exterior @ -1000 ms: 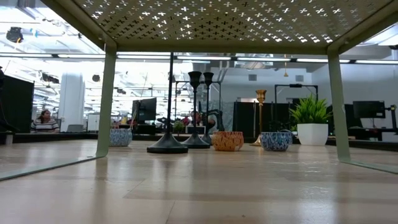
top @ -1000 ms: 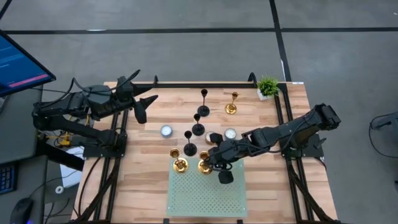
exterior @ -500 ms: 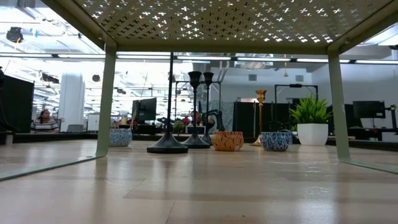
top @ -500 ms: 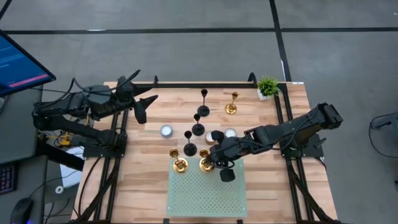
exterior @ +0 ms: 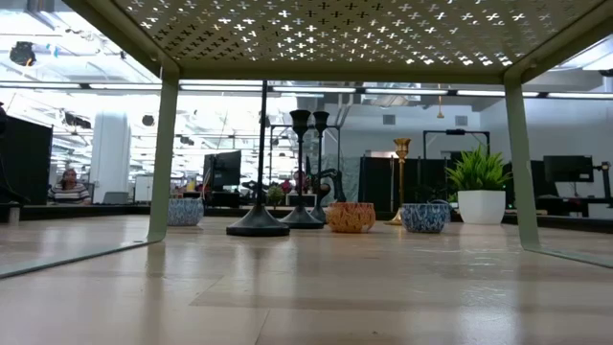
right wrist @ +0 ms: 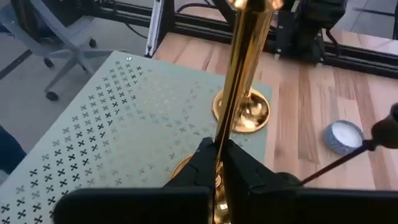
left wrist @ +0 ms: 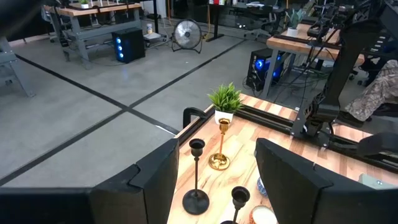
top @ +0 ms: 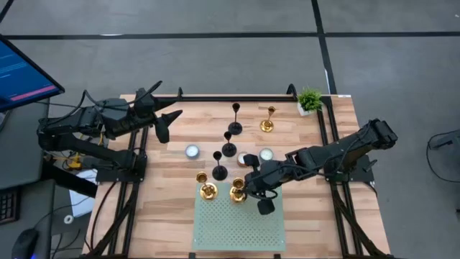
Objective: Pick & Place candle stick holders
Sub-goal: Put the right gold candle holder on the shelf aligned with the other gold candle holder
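Overhead, the right gripper (top: 246, 188) sits at the back edge of the green perforated rack (top: 237, 230), pinched shut on the stem of a gold candle holder (top: 236, 191) whose base rests on or just over the rack's top, beside a second gold holder (top: 208, 191) already standing there; three black holders (top: 228, 149) and a third gold one (top: 267, 126) wait on the bare wood, and the left gripper (top: 164, 122) hangs open and empty at the table's far left. Level with the table, only the rack's underside (exterior: 345, 34) and legs show, with the black holders (exterior: 259, 224) and the potted plant (exterior: 479, 192) beyond. From the left wrist, the far gold holder (left wrist: 219, 160) stands upright near the plant. Past the right fingers, the gripped stem (right wrist: 239, 74) leans slightly. The step will likely go best if the stem is brought upright, the base set flat and clear of its neighbour's base (right wrist: 244, 111), and the fingers then spread gently so nothing tips.
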Controlling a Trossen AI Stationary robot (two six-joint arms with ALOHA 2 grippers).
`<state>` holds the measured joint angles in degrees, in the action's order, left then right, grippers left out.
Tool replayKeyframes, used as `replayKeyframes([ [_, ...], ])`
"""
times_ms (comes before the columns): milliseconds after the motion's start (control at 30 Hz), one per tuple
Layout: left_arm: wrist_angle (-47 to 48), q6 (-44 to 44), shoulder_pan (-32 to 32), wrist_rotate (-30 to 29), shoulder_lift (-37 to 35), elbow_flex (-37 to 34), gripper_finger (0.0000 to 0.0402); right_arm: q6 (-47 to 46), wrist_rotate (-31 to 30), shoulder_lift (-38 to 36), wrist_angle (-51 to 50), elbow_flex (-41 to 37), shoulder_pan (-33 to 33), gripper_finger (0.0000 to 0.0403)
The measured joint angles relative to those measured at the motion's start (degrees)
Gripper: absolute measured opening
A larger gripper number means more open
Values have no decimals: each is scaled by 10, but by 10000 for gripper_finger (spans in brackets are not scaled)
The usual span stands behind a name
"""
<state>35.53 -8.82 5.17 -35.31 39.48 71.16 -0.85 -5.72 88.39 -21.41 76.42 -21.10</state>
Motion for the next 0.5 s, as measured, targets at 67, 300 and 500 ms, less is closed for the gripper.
replayKeyframes([
  [67,0,0,0,0,0,0,214,-4,0,-15,19,-20,1,0],
  [300,0,10,0,0,0,0,214,-20,-4,-108,117,-115,11,0],
  [500,0,11,0,0,0,0,214,-9,0,-120,117,-132,15,0],
])
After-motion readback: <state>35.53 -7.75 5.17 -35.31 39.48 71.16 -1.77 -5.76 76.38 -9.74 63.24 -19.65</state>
